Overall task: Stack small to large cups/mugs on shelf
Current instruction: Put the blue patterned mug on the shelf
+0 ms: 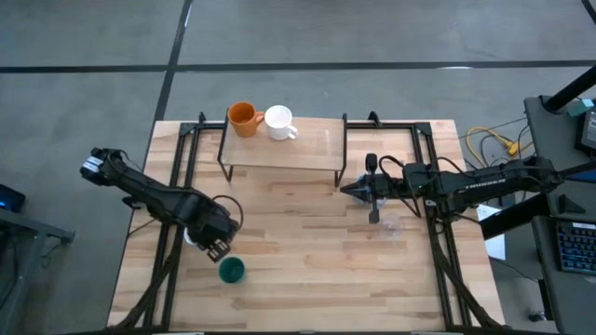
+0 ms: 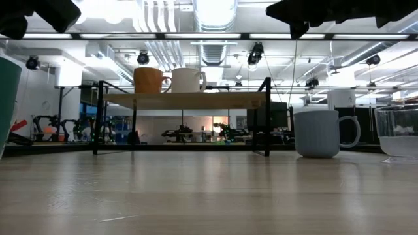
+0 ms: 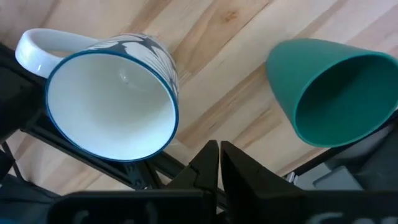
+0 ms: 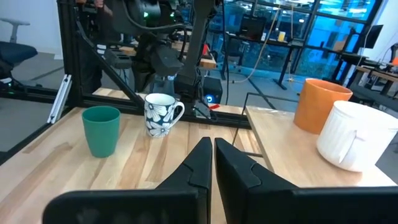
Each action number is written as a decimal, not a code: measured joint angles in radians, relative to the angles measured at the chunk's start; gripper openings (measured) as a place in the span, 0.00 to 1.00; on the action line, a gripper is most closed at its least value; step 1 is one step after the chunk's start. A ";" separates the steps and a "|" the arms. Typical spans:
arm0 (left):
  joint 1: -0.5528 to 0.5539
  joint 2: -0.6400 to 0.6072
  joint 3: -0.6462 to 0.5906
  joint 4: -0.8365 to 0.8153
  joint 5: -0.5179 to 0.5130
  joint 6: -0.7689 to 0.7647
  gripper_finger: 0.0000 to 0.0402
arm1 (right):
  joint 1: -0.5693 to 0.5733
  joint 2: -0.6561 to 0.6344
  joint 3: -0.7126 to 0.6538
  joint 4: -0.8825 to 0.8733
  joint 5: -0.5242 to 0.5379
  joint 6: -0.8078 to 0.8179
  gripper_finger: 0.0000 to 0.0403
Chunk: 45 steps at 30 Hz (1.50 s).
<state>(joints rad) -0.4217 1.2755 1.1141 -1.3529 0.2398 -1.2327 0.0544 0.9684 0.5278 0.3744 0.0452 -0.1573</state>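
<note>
1. Two mugs are already up on the shelf (image 1: pixel 298 149): the orange mug (image 1: pixel 244 118) and the plain white mug (image 1: pixel 279 123), side by side at its left end. By my reckoning the patterned one is next in line.

2. Nearest to me, my left gripper (image 3: pixel 217 158) hovers low over the table's front-left part, its two fingers pressed together with nothing between them. Right beneath it stands the white mug with dark markings (image 3: pixel 115 93), upright, mouth open, handle pointing away from the green cup.

3. Just beside that mug, a little nearer the front edge, sits the dark green cup (image 1: pixel 231 271), upright and untouched.

4. What the next move calls for, as I judge it: spread these fingers, drop over the patterned mug's rim or handle, close, lift clear of the green cup, then carry it back to the shelf.

5. My left arm reaches in from the table's left edge, elbow out, wrist tipped steeply down.

6. Farther off, my right gripper (image 1: pixel 358 190) waits just off the shelf's right front leg, fingers closed and empty, pointing left, arm stretched level from the right side.

7. Near it stand the light blue mug (image 2: pixel 318 132) and the clear glass (image 2: pixel 400 134), both on the table.
</note>
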 joint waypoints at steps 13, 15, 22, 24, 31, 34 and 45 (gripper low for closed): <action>0.000 0.005 -0.041 -0.009 -0.022 0.057 0.38 | 0.000 0.000 0.000 0.000 0.000 0.000 0.03; 0.000 0.005 -0.042 -0.009 -0.057 0.053 0.44 | 0.000 0.000 0.000 0.000 0.000 0.000 0.03; 0.001 0.022 -0.044 -0.008 -0.088 0.037 0.49 | 0.000 0.000 -0.001 0.001 0.000 0.000 0.03; 0.001 0.028 -0.051 -0.006 -0.088 0.037 0.49 | 0.000 0.000 -0.001 0.000 0.000 0.000 0.03; 0.000 0.041 -0.108 -0.007 -0.089 0.034 0.49 | 0.000 0.000 -0.001 0.000 0.000 0.000 0.03; 0.000 0.050 -0.110 0.004 -0.093 0.034 0.49 | 0.000 0.000 -0.001 0.000 0.000 0.000 0.03; 0.000 0.113 -0.110 0.013 -0.115 0.042 0.45 | 0.000 0.000 -0.001 0.001 0.000 0.000 0.03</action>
<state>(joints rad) -0.4217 1.3882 1.0039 -1.3399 0.1249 -1.1909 0.0544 0.9684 0.5270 0.3752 0.0450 -0.1574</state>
